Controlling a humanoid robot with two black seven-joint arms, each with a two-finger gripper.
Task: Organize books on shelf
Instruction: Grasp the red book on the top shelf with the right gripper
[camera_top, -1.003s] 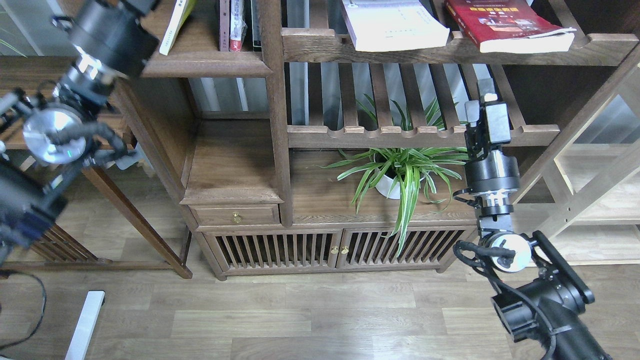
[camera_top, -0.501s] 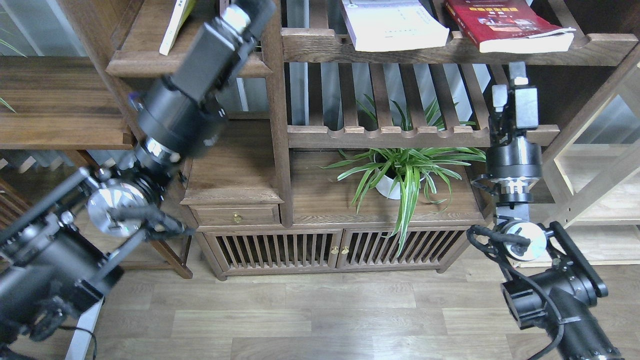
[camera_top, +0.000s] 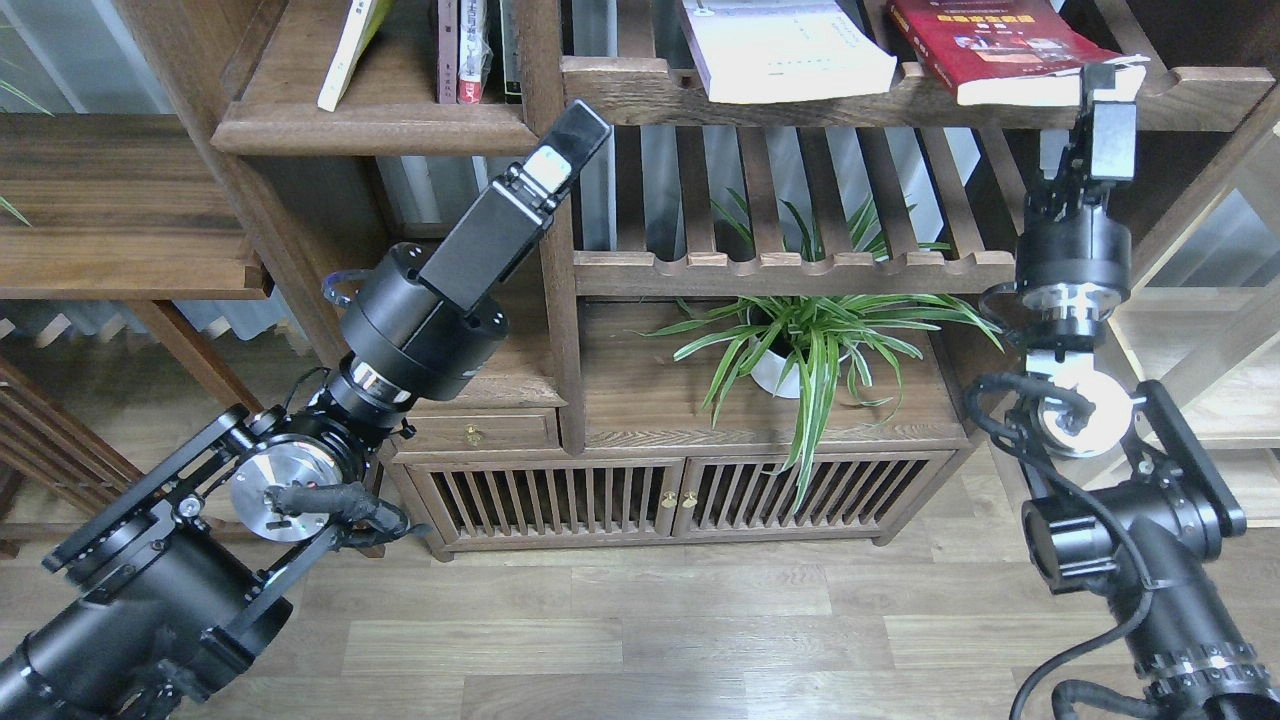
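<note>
A yellow-green book (camera_top: 348, 55) leans upright on the solid dark-brown shelf (camera_top: 370, 128) at the upper left. A white book (camera_top: 790, 50) and a red book (camera_top: 1000, 45) lie flat on the upper slatted rack (camera_top: 640, 95) to the right. My left gripper (camera_top: 572, 132) points up and right in front of the bookcase post, just below the rack's left end and holding nothing I can see. My right gripper (camera_top: 1103, 95) stands upright at the red book's front right corner. Only my right gripper's fingers can be told apart.
Several upright books (camera_top: 472, 50) stand at the shelf's right end. A spider plant in a white pot (camera_top: 800, 350) sits under a lower slatted rack (camera_top: 790, 270). A low cabinet (camera_top: 660, 495) with a small drawer (camera_top: 474, 432) is below. A wooden table (camera_top: 120, 210) is at the left.
My left arm swung down from the upper left and across to the right, to the bookcase post. My right arm rose up and to the right, to the red book's corner.
</note>
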